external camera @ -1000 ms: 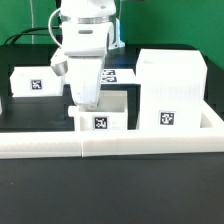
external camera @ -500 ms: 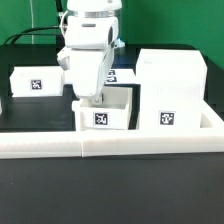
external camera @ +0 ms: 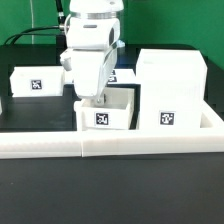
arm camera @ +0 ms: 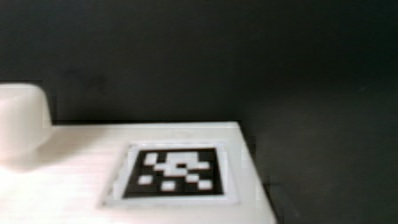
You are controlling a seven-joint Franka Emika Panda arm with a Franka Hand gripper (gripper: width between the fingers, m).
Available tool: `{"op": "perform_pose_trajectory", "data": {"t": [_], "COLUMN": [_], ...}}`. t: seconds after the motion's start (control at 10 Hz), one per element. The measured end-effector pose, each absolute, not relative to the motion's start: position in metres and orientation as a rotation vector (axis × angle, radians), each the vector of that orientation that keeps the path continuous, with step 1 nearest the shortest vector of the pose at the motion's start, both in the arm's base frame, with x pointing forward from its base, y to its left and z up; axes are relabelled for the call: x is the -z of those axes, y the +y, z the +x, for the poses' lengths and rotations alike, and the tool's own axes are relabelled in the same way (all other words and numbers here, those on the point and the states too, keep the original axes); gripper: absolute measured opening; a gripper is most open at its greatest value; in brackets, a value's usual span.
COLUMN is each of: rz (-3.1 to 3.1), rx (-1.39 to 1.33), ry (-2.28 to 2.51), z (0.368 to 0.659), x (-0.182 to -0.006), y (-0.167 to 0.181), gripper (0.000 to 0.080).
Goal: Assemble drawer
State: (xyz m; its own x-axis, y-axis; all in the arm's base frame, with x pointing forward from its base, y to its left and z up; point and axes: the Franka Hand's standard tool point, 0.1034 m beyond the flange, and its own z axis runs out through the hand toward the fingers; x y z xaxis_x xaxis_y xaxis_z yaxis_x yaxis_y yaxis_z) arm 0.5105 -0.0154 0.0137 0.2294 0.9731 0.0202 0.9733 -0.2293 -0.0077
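While gripper (external camera: pixel 89 99) hangs at middle tray (external camera: pixel 118 118) | tray interior partly hidden | gripper opening: nearly closed | housing (external camera: pixel 172 85) just beside tray

White housing (external camera: pixel 171 86) beside tagged tray (external camera: pixel 121 116)

a robotics lab bench; black table (external camera: pixel 110 195), white border rail (external camera: pixel 40 146), tag-marked drawer housing (external camera: pixel 170 80)

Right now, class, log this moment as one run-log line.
gripper: low over middle tray, nearly closed | middle tray: beside housing, not inserted | other tray: exterior view's left, apart
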Motion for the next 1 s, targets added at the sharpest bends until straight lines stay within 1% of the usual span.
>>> {"op": "perform_pose_trajectory", "data": {"t": [0.4,0.6,1.0], "rz": [-2.466,-2.463,-2.499], "rx": [0.055,0.049,0.041], "ry": [-1.945,-1.942,-1.894], "z": [0.5119,0.5115,0.5111], "x": [-0.0126,-0.0111,-0.0097], "y": [-0.0134,-0.0079,-0.0078], "gripper": [0.0044,0.0044,0.0044]}}
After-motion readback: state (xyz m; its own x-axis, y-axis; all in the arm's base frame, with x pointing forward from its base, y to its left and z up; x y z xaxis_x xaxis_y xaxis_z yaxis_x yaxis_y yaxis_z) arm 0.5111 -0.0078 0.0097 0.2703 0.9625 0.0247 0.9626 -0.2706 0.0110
